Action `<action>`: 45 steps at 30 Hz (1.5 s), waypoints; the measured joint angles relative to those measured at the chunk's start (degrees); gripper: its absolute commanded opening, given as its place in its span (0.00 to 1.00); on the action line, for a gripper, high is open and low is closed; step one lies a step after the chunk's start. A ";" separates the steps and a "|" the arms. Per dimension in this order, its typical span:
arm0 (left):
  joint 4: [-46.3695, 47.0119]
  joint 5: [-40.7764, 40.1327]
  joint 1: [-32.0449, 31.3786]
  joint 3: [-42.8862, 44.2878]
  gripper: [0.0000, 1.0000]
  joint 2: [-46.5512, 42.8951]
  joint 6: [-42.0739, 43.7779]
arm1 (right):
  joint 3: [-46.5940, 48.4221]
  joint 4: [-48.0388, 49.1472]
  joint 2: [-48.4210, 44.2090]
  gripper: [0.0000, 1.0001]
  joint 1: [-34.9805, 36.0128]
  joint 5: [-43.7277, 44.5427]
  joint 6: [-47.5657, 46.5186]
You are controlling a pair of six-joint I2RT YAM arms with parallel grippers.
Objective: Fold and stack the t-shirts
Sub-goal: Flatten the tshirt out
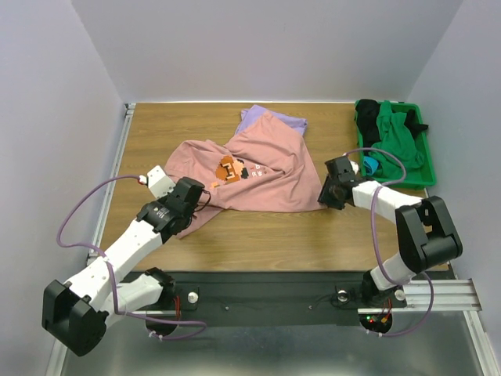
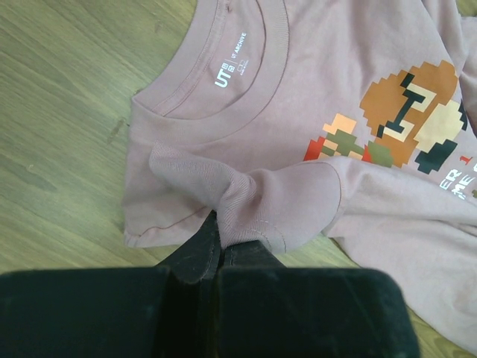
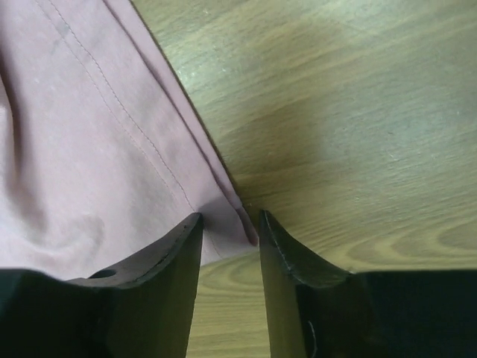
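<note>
Top external view showed the pink t-shirt (image 1: pixel 262 176) lying crumpled mid-table, its far edge overlapping the lavender t-shirt (image 1: pixel 274 119) behind it. The left gripper (image 2: pixel 220 237) was clamped on a pinch of pink cloth near the collar. The right gripper (image 3: pixel 229 224) stood narrowly parted astride the hem corner. Judged progress: early, with folding and stacking both still to do.

White arms (image 1: pixel 117 254) w/ black joints (image 1: pixel 427 231), black left hand (image 1: pixel 202 202) & right hand (image 1: pixel 329 196), purple cables (image 1: pixel 69 223)
</note>
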 measured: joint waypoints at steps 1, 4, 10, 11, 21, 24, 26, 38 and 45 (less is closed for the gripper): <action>0.00 -0.02 0.00 0.00 0.00 -0.07 0.00 | 0.13 0.17 0.28 0.36 0.17 0.26 -0.02; 0.00 -0.07 0.13 0.00 0.00 -0.46 0.00 | 0.42 0.87 0.79 0.33 0.72 1.11 -0.02; 0.00 -0.17 0.37 -0.04 0.00 -1.31 -0.04 | 0.48 1.77 1.36 0.34 2.69 3.80 0.39; 0.02 -0.17 0.37 -0.07 0.00 -1.33 -0.02 | 0.59 1.75 1.49 0.34 3.23 4.68 0.59; 0.55 -0.07 0.39 -0.85 0.00 -1.49 0.17 | 1.03 3.06 2.25 0.00 5.57 7.76 3.32; -1.36 -0.52 0.39 1.22 0.00 -1.44 0.37 | 1.05 0.76 -0.66 0.00 5.79 8.13 1.64; -3.45 -1.18 0.39 5.33 0.00 -1.49 0.66 | 1.42 -0.98 -5.79 0.00 5.92 9.09 0.15; 3.78 -0.98 0.39 42.03 0.00 -9.42 22.16 | 31.28 -1.88 -31.78 0.01 5.99 13.07 -11.04; 6.45 7.85 0.37 65.53 0.00 -8.72 33.75 | 47.63 -4.50 -35.87 0.00 6.29 9.84 -14.51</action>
